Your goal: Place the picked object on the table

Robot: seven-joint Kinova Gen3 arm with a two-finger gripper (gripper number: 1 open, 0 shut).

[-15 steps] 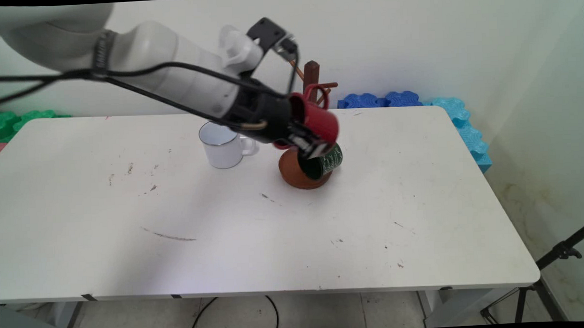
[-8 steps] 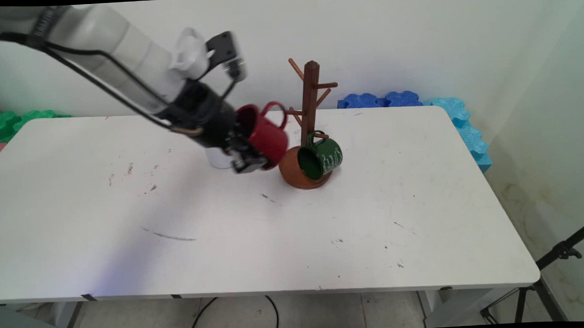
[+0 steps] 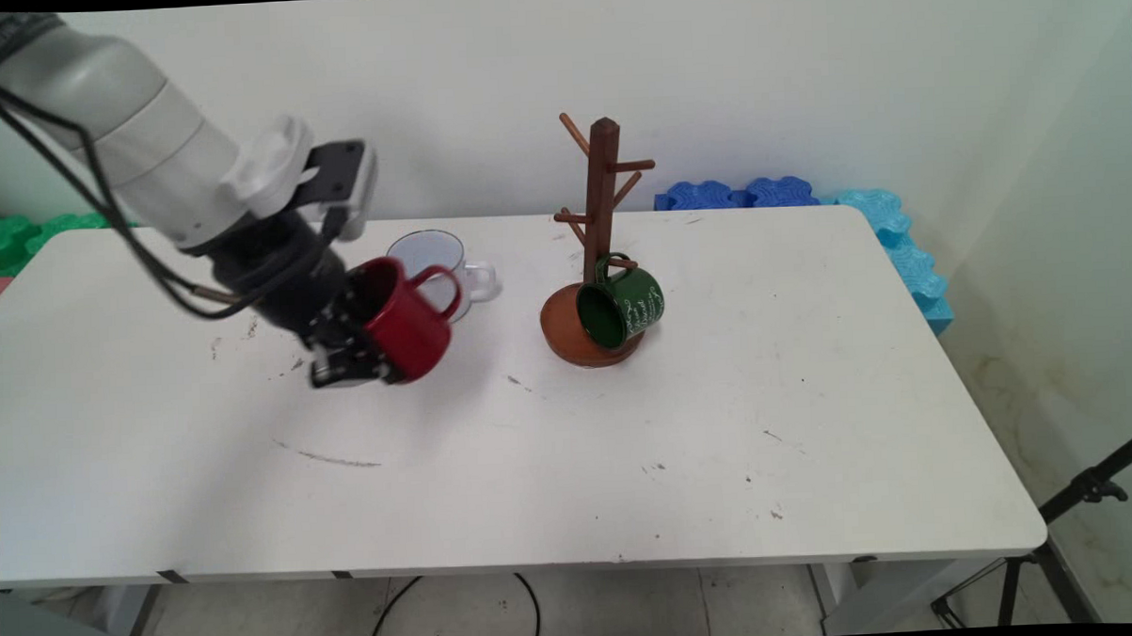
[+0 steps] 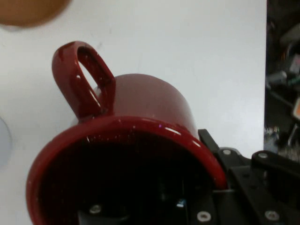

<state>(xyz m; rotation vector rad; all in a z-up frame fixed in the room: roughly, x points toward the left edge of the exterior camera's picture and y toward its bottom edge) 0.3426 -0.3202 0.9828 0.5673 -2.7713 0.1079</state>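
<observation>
Red mug [image 3: 408,325] clamped in gripper [image 3: 346,359] (fingertips hidden).

The red mug [image 3: 408,325] in my claw [image 3: 346,363] gleams like glossy enamel, faintly speckled along its rim. My fingers are matt black with bright metal screws. The white mug [image 3: 437,266] looks like enamelled metal too. The mug tree [image 3: 601,232] is smooth brown wood; the green mug [image 3: 624,310] shines. The tabletop [image 3: 627,448] is matt white, scuffed.
</observation>
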